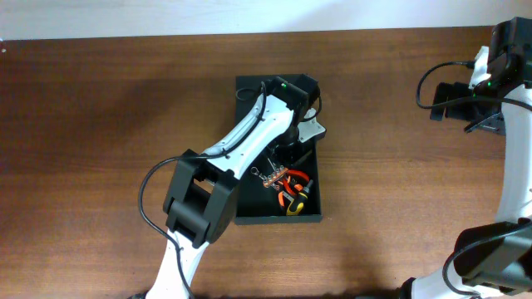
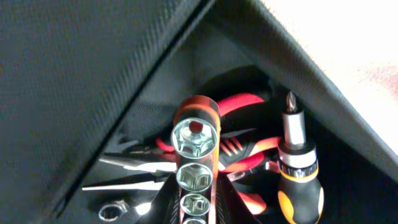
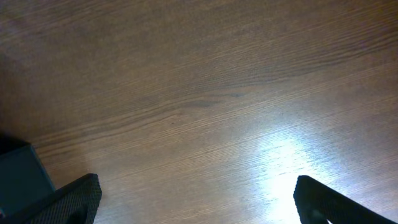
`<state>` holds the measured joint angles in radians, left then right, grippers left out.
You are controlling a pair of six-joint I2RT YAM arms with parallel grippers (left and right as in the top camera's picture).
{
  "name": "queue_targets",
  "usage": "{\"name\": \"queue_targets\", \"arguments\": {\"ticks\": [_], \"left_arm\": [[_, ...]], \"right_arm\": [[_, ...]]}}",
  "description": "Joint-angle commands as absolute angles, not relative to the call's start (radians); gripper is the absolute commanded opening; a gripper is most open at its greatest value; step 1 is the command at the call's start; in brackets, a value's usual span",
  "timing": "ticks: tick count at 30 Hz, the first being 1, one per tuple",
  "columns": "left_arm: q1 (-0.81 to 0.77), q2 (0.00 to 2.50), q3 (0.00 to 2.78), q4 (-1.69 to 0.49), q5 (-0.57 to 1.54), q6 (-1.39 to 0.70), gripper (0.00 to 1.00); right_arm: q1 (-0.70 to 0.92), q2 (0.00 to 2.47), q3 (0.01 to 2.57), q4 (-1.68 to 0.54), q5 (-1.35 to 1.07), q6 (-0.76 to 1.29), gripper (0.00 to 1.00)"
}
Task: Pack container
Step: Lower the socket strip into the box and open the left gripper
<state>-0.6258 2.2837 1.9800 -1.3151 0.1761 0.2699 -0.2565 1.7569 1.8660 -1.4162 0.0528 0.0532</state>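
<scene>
The left fingers (image 2: 163, 210) grip a socket rail (image 2: 196, 155) inside the container (image 1: 274, 218) (a screwdriver (image 2: 298, 180) lies beside it); the right fingers (image 3: 68, 199) stand wide above the worktop (image 3: 205, 93).

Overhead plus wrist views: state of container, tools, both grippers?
container: open, tools inside.
left gripper: shut on socket rail.
socket rail: held above the packed tools.
pliers: lying in container.
stubby screwdriver: lying in container.
right gripper: open, empty, above table.

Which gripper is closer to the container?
Left. The left gripper is inside the container, gripping a socket rail; the right gripper hovers open over the table, far to its right.
</scene>
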Motion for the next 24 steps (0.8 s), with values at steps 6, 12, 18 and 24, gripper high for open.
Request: {"name": "queue_targets", "arguments": {"ticks": [6, 12, 18, 24], "left_arm": [[-0.62, 2.292, 1.979, -1.316, 0.199, 0.285, 0.33], [-0.62, 2.292, 1.979, -1.316, 0.199, 0.274, 0.45], [-0.614, 2.291, 2.026, -1.325, 0.198, 0.231, 0.45], [-0.588, 2.266, 2.284, -1.466, 0.197, 0.225, 0.47]], "right_arm": [[-0.262, 1.749, 1.868, -1.417, 0.061, 0.061, 0.99], [-0.262, 1.749, 1.868, -1.417, 0.061, 0.061, 0.99], [-0.262, 1.749, 1.868, -1.417, 0.061, 0.061, 0.99], [-0.262, 1.749, 1.868, -1.417, 0.061, 0.061, 0.99]]}}
